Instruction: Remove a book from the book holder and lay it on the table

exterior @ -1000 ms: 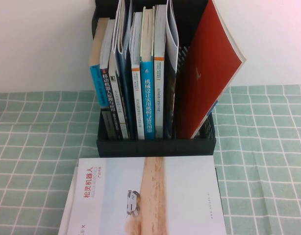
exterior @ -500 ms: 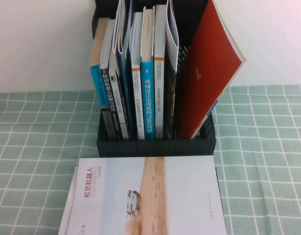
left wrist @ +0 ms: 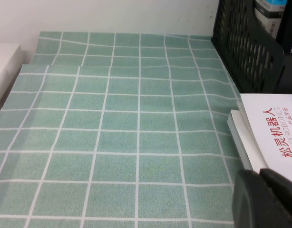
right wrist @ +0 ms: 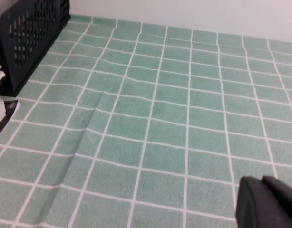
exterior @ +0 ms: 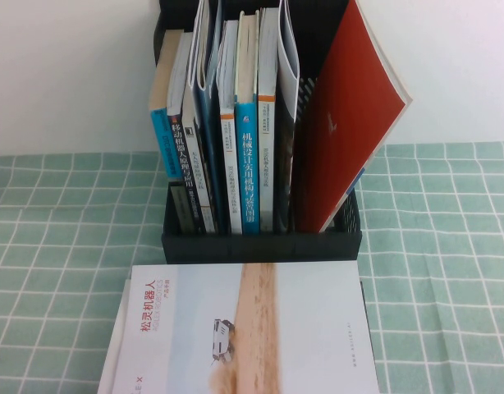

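high view: book [exterior: 244,328] titled 松灵机器人

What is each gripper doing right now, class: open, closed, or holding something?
Left gripper: over the table beside the book, holding nothing visible; closed.
Right gripper: over bare cloth, closed, empty.
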